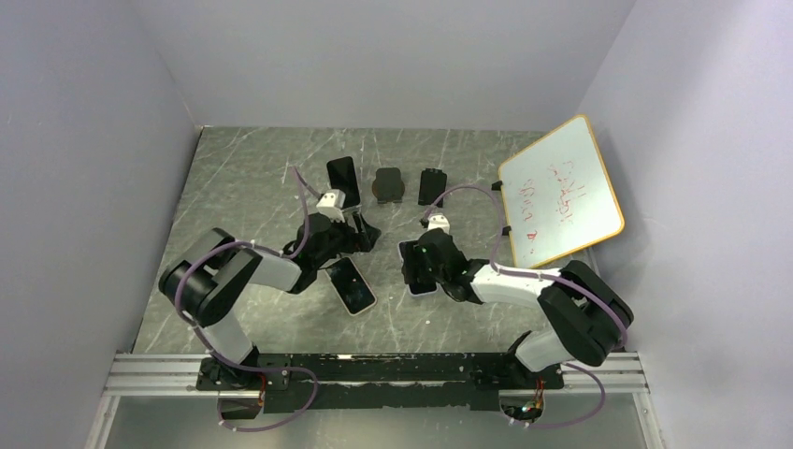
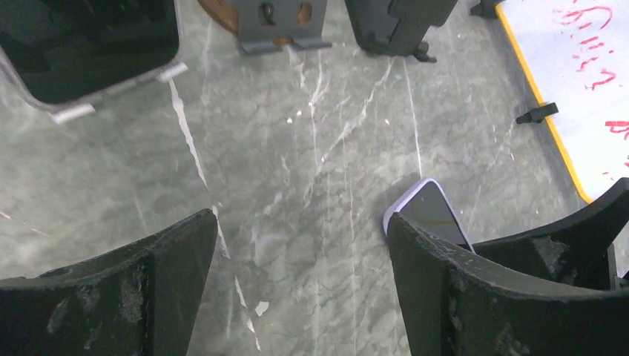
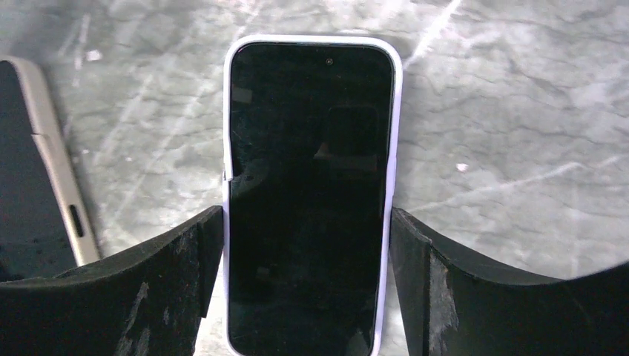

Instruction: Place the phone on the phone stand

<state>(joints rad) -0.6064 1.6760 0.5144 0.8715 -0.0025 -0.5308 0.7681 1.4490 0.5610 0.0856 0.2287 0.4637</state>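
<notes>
While right pincer (image 3: 305, 222) grips it, phone (image 3: 308, 148): dark screen, lilac case

Right gripper (image 3: 306, 222): two black, scuffed fingers (image 3: 111, 297), one pressed to each long edge of the phone.
Phone (image 3: 308, 193): lilac-white case, dark screen up, camera dot at its far end, lying flat.
Second phone (image 3: 30, 185): beige case, at frame left, partly cut off, apart from the first.
Table (image 3: 519, 111): grey-green marbled surface with white veins.
</notes>
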